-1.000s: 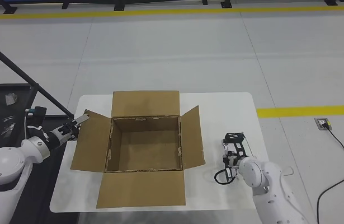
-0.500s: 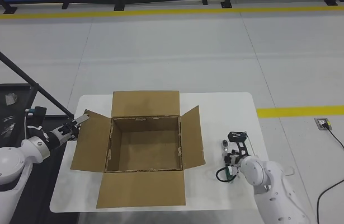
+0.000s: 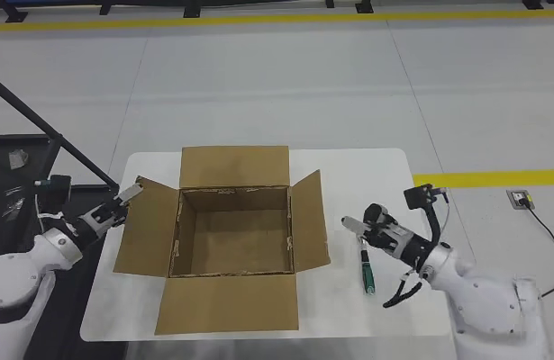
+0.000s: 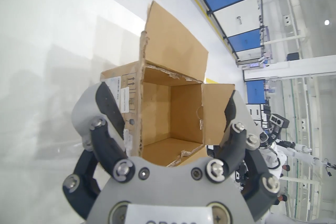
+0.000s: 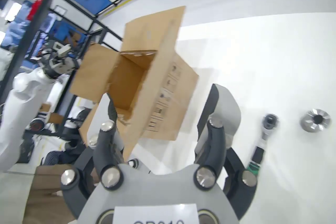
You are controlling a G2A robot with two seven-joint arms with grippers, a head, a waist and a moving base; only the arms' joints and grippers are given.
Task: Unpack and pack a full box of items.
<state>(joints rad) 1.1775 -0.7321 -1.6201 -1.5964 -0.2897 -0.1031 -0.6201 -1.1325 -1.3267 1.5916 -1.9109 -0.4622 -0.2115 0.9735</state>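
An open cardboard box [image 3: 231,241] stands mid-table with all flaps spread; its inside shows bare cardboard. My left gripper [image 3: 131,190] hovers at the tip of the box's left flap, open, and the box [image 4: 170,109] shows between its spread fingers [image 4: 107,104]. My right gripper [image 3: 350,222] is open just right of the box's right flap, pointing at the box [image 5: 139,83], with nothing held. A green-handled ratchet [image 3: 367,271] lies on the table below it, also seen as the ratchet [image 5: 260,143] beside a round metal socket [image 5: 315,120].
The white table [image 3: 367,175] has bare surface behind and to the right of the box. A black frame rack [image 3: 42,135] stands off the table's left edge. The floor carries a yellow line [image 3: 484,178] to the right.
My right arm has lifted off the table's right side and swung to face the box, leaving the green-handled ratchet lying uncovered. The left arm shifted only slightly.
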